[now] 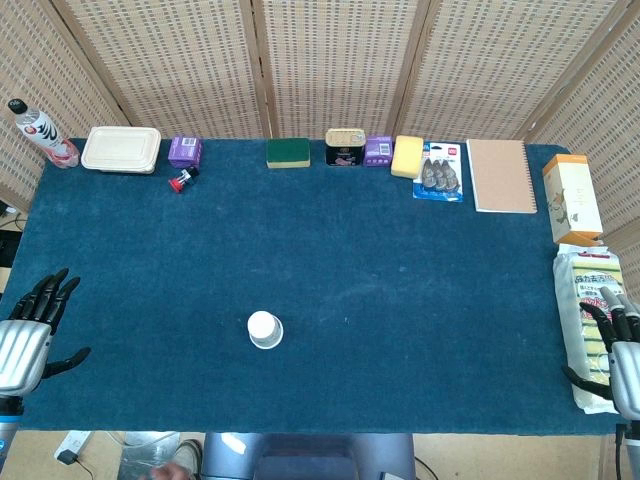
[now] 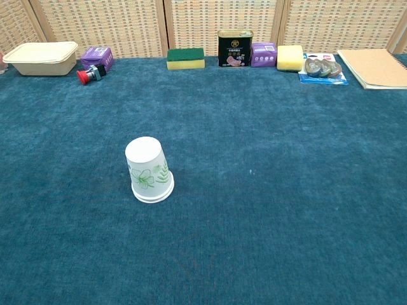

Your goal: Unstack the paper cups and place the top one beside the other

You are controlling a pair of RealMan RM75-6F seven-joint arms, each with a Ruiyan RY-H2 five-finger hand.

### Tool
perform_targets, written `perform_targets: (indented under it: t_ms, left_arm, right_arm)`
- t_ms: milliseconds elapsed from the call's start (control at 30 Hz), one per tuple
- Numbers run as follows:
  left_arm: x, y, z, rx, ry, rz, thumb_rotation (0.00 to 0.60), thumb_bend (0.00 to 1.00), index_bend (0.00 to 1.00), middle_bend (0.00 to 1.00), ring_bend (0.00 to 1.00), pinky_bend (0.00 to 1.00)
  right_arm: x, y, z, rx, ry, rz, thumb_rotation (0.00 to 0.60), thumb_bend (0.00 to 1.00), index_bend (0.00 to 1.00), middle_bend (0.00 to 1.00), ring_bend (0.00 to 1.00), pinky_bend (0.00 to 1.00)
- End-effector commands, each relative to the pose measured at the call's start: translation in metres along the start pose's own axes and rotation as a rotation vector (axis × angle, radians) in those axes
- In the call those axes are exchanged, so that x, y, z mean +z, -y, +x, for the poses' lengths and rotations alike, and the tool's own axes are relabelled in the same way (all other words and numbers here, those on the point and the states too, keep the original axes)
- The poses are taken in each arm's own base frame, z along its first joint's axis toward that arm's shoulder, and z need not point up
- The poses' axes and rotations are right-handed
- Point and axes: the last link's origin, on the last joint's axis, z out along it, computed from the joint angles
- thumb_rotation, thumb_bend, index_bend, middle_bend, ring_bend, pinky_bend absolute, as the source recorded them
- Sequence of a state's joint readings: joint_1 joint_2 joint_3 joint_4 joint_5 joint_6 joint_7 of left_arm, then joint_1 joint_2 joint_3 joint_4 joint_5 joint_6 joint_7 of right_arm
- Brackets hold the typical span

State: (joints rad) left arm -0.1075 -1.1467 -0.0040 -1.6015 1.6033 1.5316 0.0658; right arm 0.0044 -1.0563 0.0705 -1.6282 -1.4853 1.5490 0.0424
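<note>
A stack of white paper cups (image 1: 265, 329) with a green flower print stands upside down on the blue table cloth, left of the middle near the front. The chest view shows the paper cups (image 2: 149, 169) alone with no hand near them. My left hand (image 1: 35, 322) is held above the table's left front edge with its fingers spread and nothing in it. At the right front edge my right hand (image 1: 618, 352) is likewise open, over a packet of sponges. Both hands are far from the cups.
Along the back edge stand a bottle (image 1: 40, 132), a beige lunch box (image 1: 121, 149), purple boxes (image 1: 185, 150), a green sponge (image 1: 288, 152), a tin (image 1: 344, 147), a yellow sponge (image 1: 407, 155), clips (image 1: 439, 172) and a notebook (image 1: 501, 175). A carton (image 1: 572, 197) and sponge packet (image 1: 583, 300) lie at the right.
</note>
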Motion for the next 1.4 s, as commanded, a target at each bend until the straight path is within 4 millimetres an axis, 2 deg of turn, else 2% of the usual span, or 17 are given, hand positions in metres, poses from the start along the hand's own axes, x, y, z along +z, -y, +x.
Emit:
perform_targets:
  t_ms: [33,267,467,600,667,933,1100,1267,1400]
  left_arm:
    - [0.0,-0.001,-0.001,0.004,0.004,-0.002,0.6,0.12,0.0,0.0,0.0,0.16]
    - [0.0,-0.004,-0.002,0.014,0.012,-0.01,0.6,0.12,0.0,0.0,0.0,0.16]
    - [0.015,-0.029,0.003,0.054,0.043,-0.055,0.6,0.12,0.0,0.0,0.0,0.14]
    - [0.029,-0.048,0.006,0.074,0.087,-0.091,0.6,0.12,0.0,0.0,0.0,0.14]
    - [0.042,-0.066,0.005,0.069,0.117,-0.138,0.6,0.12,0.0,0.0,0.0,0.14]
    - [0.077,-0.117,-0.005,0.054,0.24,-0.265,0.6,0.12,0.0,0.0,0.0,0.14]
    - [0.097,-0.151,-0.016,0.078,0.283,-0.316,0.6,0.12,0.0,0.0,0.0,0.14]
    - [0.103,-0.18,-0.027,0.084,0.325,-0.356,0.6,0.12,0.0,0.0,0.0,0.14]
    - [0.105,-0.195,-0.034,0.093,0.348,-0.368,0.6,0.12,0.0,0.0,0.0,0.14]
  right_arm:
    - [-0.001,-0.001,0.002,0.003,-0.005,-0.003,0.6,0.06,0.16,0.03,0.03,0.0]
    - [-0.003,0.0,0.004,0.019,-0.006,0.001,0.6,0.06,0.16,0.03,0.03,0.0]
    - [0.0,-0.002,0.003,-0.005,-0.01,0.002,0.6,0.06,0.16,0.03,0.02,0.0]
    - [0.001,0.0,0.002,-0.021,-0.025,0.006,0.6,0.05,0.16,0.02,0.0,0.0]
    - [0.001,0.001,0.003,-0.025,-0.047,0.014,0.6,0.04,0.15,0.01,0.0,0.0]
    - [0.002,0.003,0.002,0.025,-0.096,0.029,0.6,0.0,0.0,0.0,0.0,0.0]
    - [0.002,0.001,0.001,0.032,-0.103,0.027,0.6,0.0,0.0,0.0,0.0,0.0]
    - [0.003,-0.001,0.001,0.022,-0.093,0.021,0.6,0.0,0.0,0.0,0.0,0.0]
    - [0.004,-0.002,0.001,0.022,-0.084,0.017,0.6,0.0,0.0,0.0,0.0,0.0]
